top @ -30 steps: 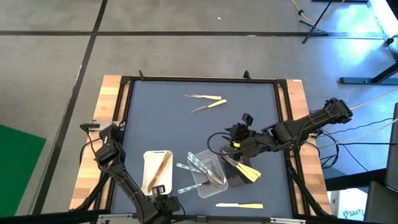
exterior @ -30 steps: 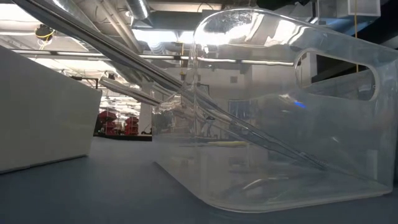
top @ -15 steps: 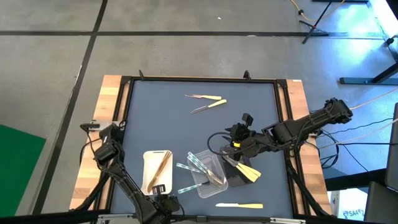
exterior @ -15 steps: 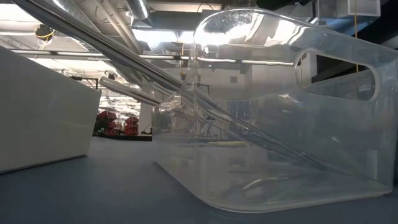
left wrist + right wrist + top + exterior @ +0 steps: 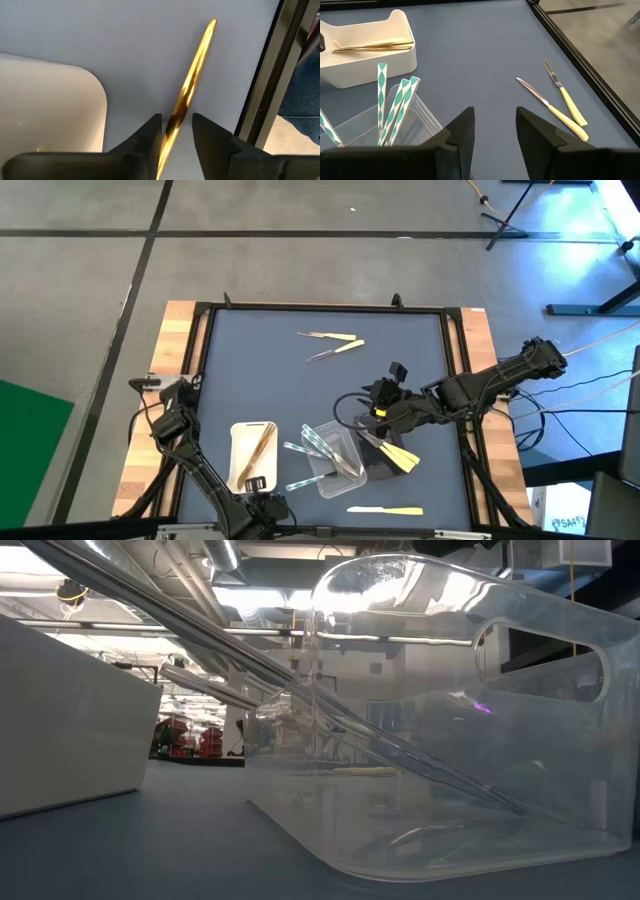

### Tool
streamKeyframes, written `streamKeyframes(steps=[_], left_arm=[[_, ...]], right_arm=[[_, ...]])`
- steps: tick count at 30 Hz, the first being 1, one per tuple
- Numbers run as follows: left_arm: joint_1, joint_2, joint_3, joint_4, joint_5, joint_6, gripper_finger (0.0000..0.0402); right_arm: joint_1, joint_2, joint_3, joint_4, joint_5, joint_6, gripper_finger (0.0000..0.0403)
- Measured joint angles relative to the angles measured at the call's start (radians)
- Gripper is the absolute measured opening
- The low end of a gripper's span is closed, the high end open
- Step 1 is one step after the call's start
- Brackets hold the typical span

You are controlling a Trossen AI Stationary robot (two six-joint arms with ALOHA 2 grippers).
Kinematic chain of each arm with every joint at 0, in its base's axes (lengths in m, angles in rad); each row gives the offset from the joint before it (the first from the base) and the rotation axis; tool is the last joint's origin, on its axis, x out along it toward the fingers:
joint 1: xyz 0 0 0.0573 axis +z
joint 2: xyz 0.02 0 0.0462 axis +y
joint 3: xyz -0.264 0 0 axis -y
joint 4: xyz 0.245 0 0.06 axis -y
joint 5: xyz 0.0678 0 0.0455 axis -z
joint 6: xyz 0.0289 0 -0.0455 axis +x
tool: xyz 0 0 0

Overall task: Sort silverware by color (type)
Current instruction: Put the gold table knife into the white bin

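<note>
Down at the near-left edge of the table, the left gripper [image 5: 175, 131] has its two dark fingers closed on a slim, glossy gold metal utensil [image 5: 189, 87], which slants up out of the grip above the smooth grey-blue table mat [image 5: 260, 360], just beside the rounded corner of the matte white tray [image 5: 55, 110]. More gold metal pieces [image 5: 262, 448] lie lengthwise inside that tray. The right gripper [image 5: 492, 131] hovers over the middle-right of the table with its blunt fingers parted and nothing between them. Just beside it stands the clear tray [image 5: 335, 460], thin-walled, glassy and round-cornered, with an oval handle cut-out in one side; several slender pieces with a teal-and-white diamond pattern [image 5: 395, 107] lean over its rim. Pale yellow utensils [image 5: 398, 455] fan out over the black tray [image 5: 378, 471] next to the clear tray. Two knives with shiny metallic blades and cream-yellow handles [image 5: 560, 107] lie loose towards the far side of the mat, and one more yellow-handled piece [image 5: 385, 510] lies near the front edge. Black rails and strips of light wood frame the mat. Around the table is a grey concrete floor with dark seams, and the low view shows ceiling ducts and strip lights.
</note>
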Motion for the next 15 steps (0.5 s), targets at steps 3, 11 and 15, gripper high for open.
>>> streamKeyframes(steps=[3,11,15], left_arm=[[0.0,0.001,0.0,0.0,0.0,0.0,0.0084],[0.0,0.002,-0.001,0.0,-0.005,0.0,0.0045],[0.0,0.002,-0.001,0.0,-0.006,-0.001,0.0031]], right_arm=[[0.0,0.0,0.0,0.0,0.0,0.0,0.0131],[0.0,0.0,0.0,0.0,0.0,0.0,0.0131],[0.0,0.0,0.0,0.0,0.0,0.0,0.0131]])
